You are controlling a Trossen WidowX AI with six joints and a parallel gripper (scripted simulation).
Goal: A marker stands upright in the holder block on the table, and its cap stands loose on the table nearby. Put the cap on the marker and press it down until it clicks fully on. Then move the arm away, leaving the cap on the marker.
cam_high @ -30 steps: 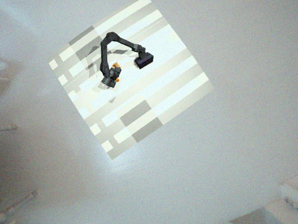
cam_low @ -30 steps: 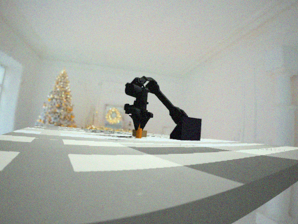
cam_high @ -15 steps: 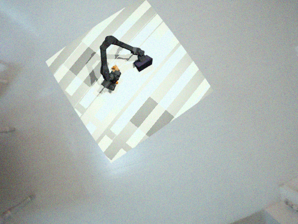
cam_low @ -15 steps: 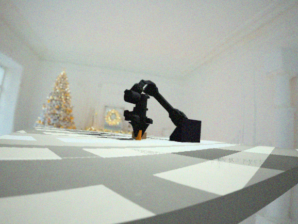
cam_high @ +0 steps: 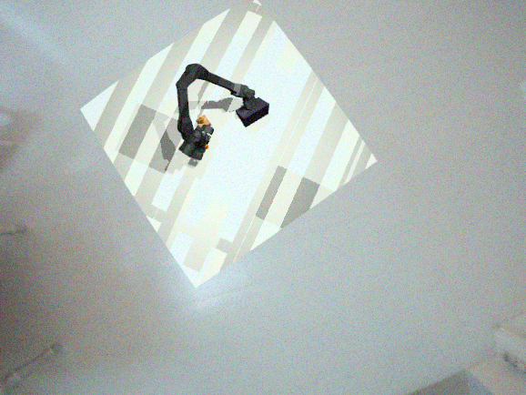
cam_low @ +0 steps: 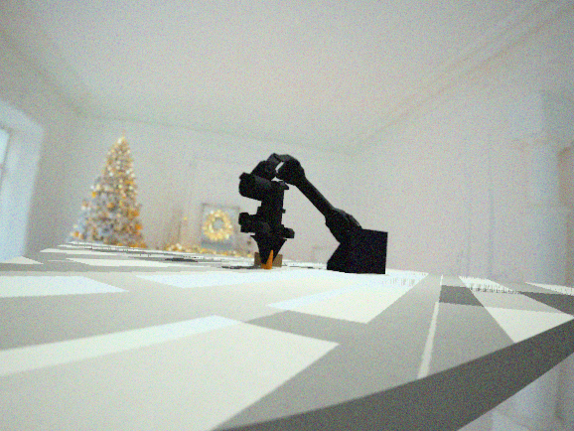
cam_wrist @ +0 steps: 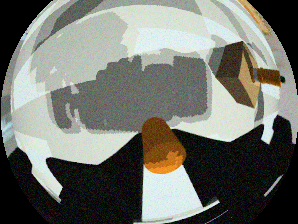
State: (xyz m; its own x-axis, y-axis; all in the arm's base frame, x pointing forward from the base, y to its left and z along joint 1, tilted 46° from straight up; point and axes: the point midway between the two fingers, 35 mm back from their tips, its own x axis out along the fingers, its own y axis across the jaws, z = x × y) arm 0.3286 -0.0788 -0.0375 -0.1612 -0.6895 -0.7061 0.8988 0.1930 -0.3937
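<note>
Closed now on the orange cap, held narrow between the two dark fingers of the gripper, low at the table. Step in hand: grasping the cap. Farther, right of the fingers: holder block with the marker, apart. Next, probably: lift, carry over the marker tip, align, press down.

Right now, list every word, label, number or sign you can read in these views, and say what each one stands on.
None can be read.
Cap, held in the hand: plain orange, no print.
Holder block with the marker: plain, no label.
Arm base: plain dark box, no brand showing.
Table: only grey and white stripes.
</note>
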